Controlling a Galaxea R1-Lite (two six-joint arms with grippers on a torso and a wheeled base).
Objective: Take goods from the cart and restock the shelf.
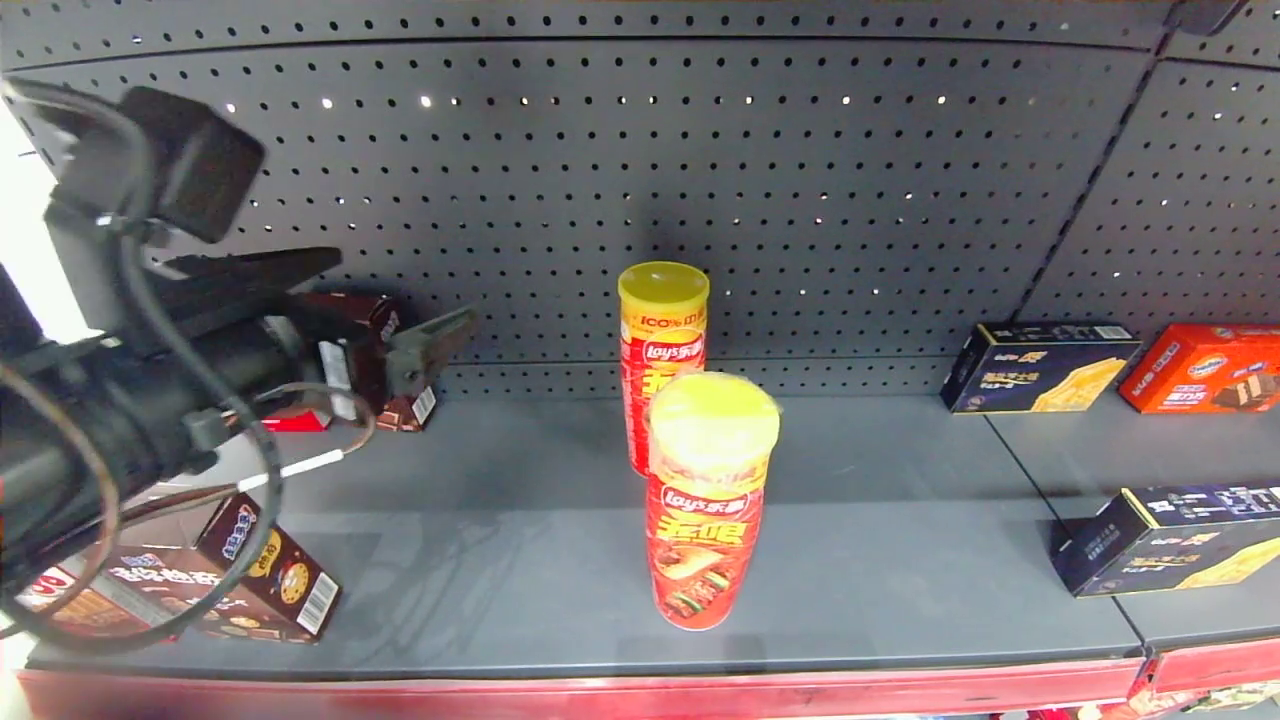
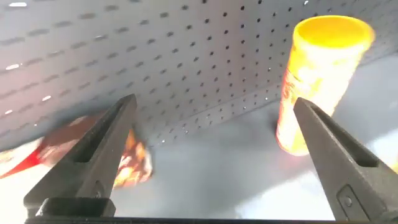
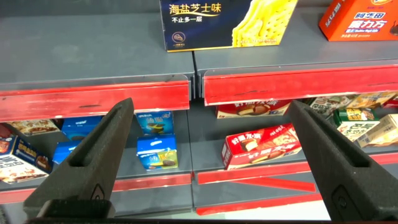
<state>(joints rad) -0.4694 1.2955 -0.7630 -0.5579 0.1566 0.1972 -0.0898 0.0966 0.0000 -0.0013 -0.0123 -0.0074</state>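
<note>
Two red chip cans with yellow lids stand upright mid-shelf, one (image 1: 708,500) in front and one (image 1: 662,360) behind it near the pegboard. My left gripper (image 1: 400,290) hovers open at the shelf's back left, near a dark brown box (image 1: 372,345) that rests by the pegboard. In the left wrist view the left gripper (image 2: 214,102) has nothing between its fingers; the box (image 2: 93,155) is blurred behind one finger and a can (image 2: 320,81) stands beyond the other. My right gripper (image 3: 210,104) is open and holds nothing, facing lower shelves.
Brown snack boxes (image 1: 270,570) lie at the grey shelf's (image 1: 480,530) front left. To the right sit dark blue boxes (image 1: 1040,365) (image 1: 1170,540) and an orange box (image 1: 1205,365). Lower shelves hold blue packs (image 3: 155,152) and a red box (image 3: 261,146).
</note>
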